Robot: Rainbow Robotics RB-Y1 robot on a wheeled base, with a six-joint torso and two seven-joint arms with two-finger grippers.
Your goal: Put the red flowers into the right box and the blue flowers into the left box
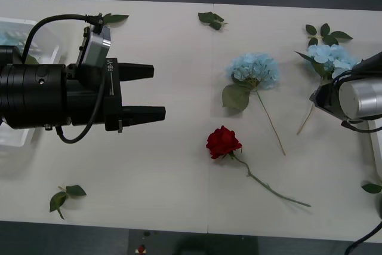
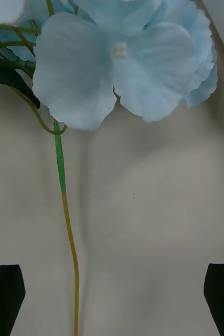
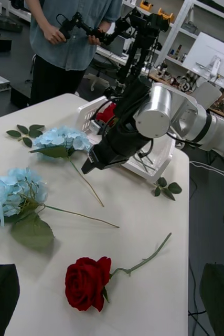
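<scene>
Two blue flowers lie on the pale matte table (image 1: pixel 179 40): one fluffy pale-blue cluster (image 1: pixel 255 68) with a big green leaf and a thin tan stem rests near the table's middle, and a second cluster (image 1: pixel 330 57), with soft papery petals and dark leaves, lies right under the right gripper (image 3: pixel 91 161). In the right wrist view that flower's broad petals (image 2: pixel 114 58) fill the space ahead of the fingers (image 2: pixel 4 296), and its stem, green then yellowish, runs down between the two black tips without touching either; the fingers stand wide apart and hold nothing. A single red rose (image 1: pixel 223 141), velvety and tightly folded on a long curved green stem, lies between the two arms, nearer the right gripper than the left. The left gripper (image 1: pixel 156 92) hovers over the table well away from the rose, its two black tapered fingers spread and empty, pointing toward the flowers. Behind its arm sits the left box (image 1: pixel 51 34), a translucent white tray with a raised rim. Beyond the right gripper, the right box (image 3: pixel 156 160) is a white slotted basket with red roses (image 3: pixel 107 111) inside. Loose green leaf sprigs (image 1: pixel 64 197) lie scattered near the table's edges.
</scene>
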